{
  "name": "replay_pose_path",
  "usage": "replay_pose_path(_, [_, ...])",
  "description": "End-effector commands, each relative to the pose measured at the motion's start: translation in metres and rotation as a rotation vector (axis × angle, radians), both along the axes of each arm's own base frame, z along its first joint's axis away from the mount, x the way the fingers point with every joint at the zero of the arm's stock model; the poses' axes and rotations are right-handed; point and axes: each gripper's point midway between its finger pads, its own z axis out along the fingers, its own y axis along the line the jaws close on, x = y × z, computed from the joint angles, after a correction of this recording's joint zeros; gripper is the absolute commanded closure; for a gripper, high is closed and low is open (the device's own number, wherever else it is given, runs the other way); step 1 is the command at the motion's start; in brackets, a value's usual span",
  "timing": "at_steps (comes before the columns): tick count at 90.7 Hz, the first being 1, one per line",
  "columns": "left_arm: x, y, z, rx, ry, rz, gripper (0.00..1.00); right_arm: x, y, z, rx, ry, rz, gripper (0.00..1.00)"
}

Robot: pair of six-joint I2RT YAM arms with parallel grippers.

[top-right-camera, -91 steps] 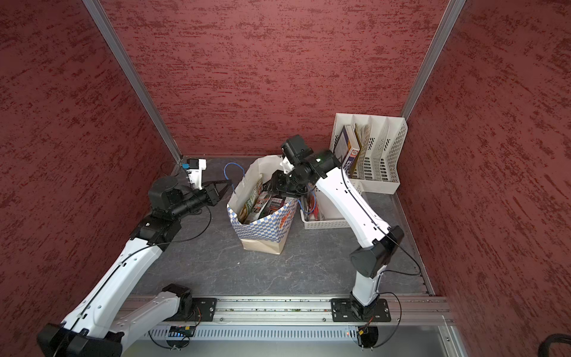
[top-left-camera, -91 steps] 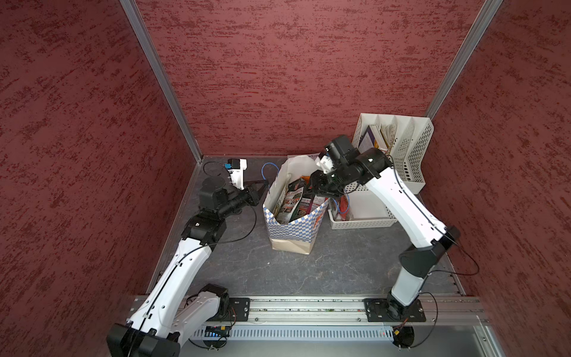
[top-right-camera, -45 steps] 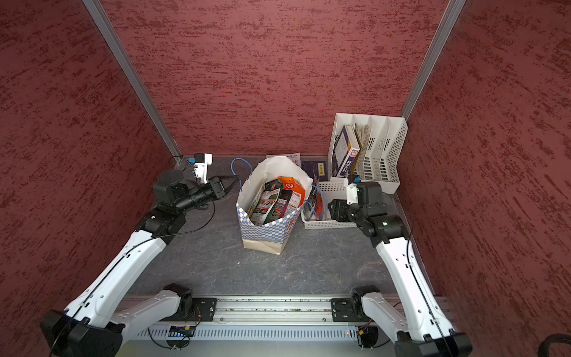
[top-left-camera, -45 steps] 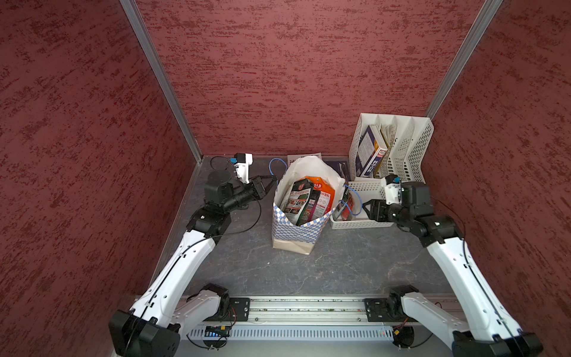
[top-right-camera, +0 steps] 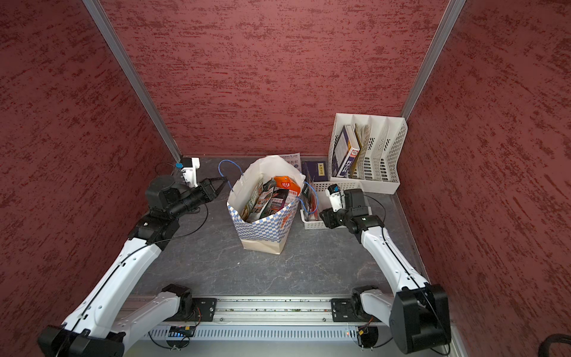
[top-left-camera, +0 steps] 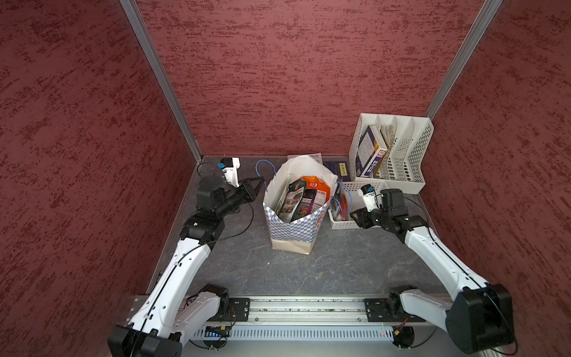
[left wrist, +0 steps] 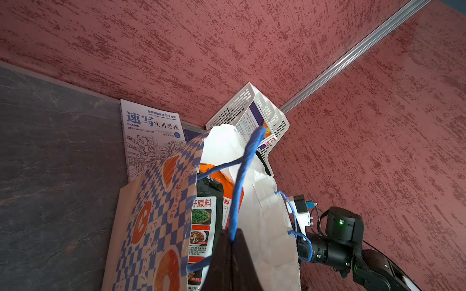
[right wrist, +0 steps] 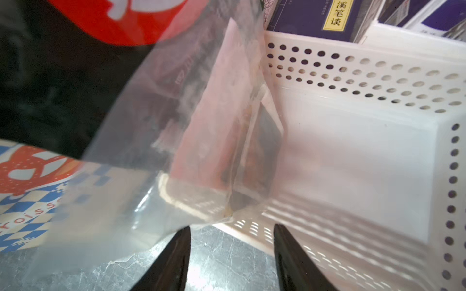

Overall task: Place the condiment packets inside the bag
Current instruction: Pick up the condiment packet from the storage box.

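Change noted: a second ago the right gripper point(top-left-camera: 355, 216) was stretched over the mouth of the bag point(top-left-camera: 293, 227). Now it has drawn back and sits low at the near edge of the white basket point(top-left-camera: 355, 187), just beside the bag. We read that as one drop-off finished and the next pick-up starting.

In the wrist view the right gripper's jaws are spread with nothing between them. A pouch point(right wrist: 227, 141) standing in the basket lies just ahead of the tips.

The left gripper point(left wrist: 230, 235) is pressed together on the blue cord handle point(left wrist: 239, 176), much where it was a second ago, keeping the mouth pulled open.

The bag stands upright toward the back of the surface point(top-left-camera: 340, 262), about midway along it. Several packets point(top-left-camera: 301, 201) stand on end inside, an orange one tallest. We judge the task well along but not done, since at least one pouch is left in the basket.

Hard to make out:
- The right wrist view is smeared and the pouch shows a cloudy part beside a black one with a red and white logo. It may be two pouches leaning together; we cannot count them.
- In both top views the bag's other handle crosses the basket's end nearest the bag.
- The bag's bottom is hidden under the packets.
- The sketch booklet point(left wrist: 151, 131) at the back edge is partly behind the bag.
- The file rack point(top-left-camera: 401, 154) in the back right corner holds only books.
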Motion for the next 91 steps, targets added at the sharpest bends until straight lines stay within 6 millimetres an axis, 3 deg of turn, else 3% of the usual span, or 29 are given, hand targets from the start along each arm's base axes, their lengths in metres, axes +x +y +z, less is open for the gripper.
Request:
replay_pose_path(1, [0.000, 0.002, 0.028, -0.014, -0.115, 0.001, 1.00, 0.022, -0.001, 0.006, -0.011, -0.093, -0.002, 0.49])
replay_pose_path(15, [-0.002, 0.002, 0.026, -0.008, -0.116, 0.003, 1.00, 0.040, -0.006, -0.011, -0.041, -0.079, -0.052, 0.53])
replay_pose_path(28, [-0.003, 0.003, 0.023, 0.000, -0.109, 0.003, 1.00, 0.037, -0.008, -0.022, -0.080, -0.049, -0.051, 0.39])
replay_pose_path(40, [-0.003, 0.004, 0.019, 0.011, -0.105, 0.004, 1.00, 0.021, -0.013, -0.013, -0.077, -0.119, -0.060, 0.27])
replay_pose_path(46, [-0.003, 0.004, 0.017, 0.015, -0.102, 0.005, 1.00, 0.012, -0.005, -0.001, -0.037, -0.187, -0.023, 0.23])
replay_pose_path(61, [-0.001, 0.004, 0.010, 0.011, -0.090, 0.006, 1.00, -0.005, 0.032, -0.002, -0.041, -0.291, 0.186, 0.19])
replay_pose_path(77, [-0.004, 0.004, 0.015, 0.009, -0.104, 0.002, 1.00, 0.031, 0.017, -0.011, -0.135, -0.294, 0.048, 0.22])
replay_pose_path(91, [-0.006, 0.006, 0.020, 0.012, -0.116, 0.007, 1.00, 0.054, 0.005, -0.009, -0.176, -0.310, -0.052, 0.34])
